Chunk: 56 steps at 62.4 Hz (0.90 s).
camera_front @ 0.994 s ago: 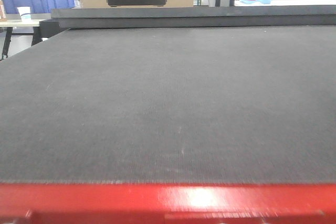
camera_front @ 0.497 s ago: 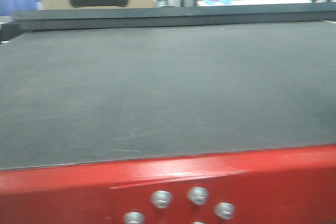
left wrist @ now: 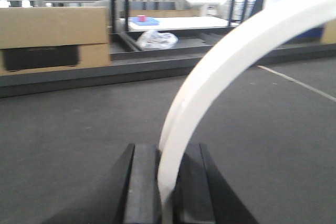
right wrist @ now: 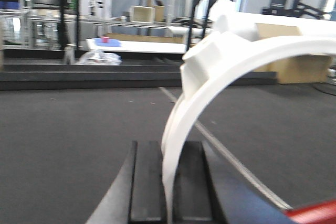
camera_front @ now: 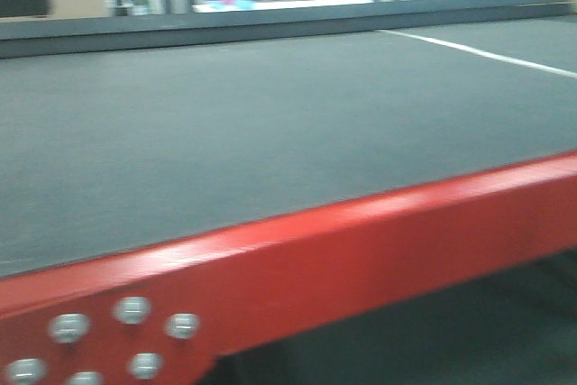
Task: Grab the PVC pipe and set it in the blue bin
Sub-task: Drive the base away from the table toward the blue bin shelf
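Two wrist views only — left gripper [left wrist: 167,182] clamps arc strip [left wrist: 220,72], right gripper [right wrist: 169,182] PVC pipe [right wrist: 210,74].

Through my front camera, the mat [camera_front: 225,132] lay on the table, with the frame beam [camera_front: 379,241] along its near edge and bolts [camera_front: 131,310] clustered at the beam's left end. A line [camera_front: 487,53] crossed the mat at far right. Beyond the mat's far ledge, a cardboard box [left wrist: 52,40] stood at left, with a plastic bag [left wrist: 156,39] to its right. The arc strip [left wrist: 220,72] sat between the fingers of the left gripper [left wrist: 167,182], and the PVC pipe [right wrist: 210,77] sat between those of the right gripper [right wrist: 169,182]. Both were above the mat.
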Tool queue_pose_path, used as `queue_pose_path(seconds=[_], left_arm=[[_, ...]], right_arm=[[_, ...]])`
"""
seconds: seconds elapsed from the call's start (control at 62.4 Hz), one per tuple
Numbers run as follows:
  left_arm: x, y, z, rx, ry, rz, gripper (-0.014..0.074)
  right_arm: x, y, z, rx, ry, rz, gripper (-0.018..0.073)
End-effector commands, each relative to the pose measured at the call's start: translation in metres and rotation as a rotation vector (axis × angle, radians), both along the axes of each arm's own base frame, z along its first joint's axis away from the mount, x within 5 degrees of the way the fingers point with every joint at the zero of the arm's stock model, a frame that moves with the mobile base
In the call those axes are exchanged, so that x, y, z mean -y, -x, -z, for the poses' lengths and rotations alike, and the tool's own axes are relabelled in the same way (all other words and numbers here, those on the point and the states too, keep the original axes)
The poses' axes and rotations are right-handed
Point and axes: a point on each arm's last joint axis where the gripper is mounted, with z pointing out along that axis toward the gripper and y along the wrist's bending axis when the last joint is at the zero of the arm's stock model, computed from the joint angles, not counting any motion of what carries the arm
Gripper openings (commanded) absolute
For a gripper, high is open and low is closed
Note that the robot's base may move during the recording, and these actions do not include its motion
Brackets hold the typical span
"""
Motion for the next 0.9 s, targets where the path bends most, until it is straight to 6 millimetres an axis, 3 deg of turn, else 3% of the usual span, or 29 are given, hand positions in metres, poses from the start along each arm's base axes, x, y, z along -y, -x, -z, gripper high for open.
queue_pose_path(seconds=[0.0,0.882], left_arm=[[0.0002,0.0022,-0.0061,0.040,0.011,0.003,-0.0111],[0.0002,0.0022,-0.0062,0.042,0.011,0.004,-0.0111]], right_arm=[[0.0002,0.0023,-0.0042,0.029,0.007,-0.001,-0.0141],[0.0002,0.0023,-0.0042,0.029,0.007,-0.001,-0.0141]])
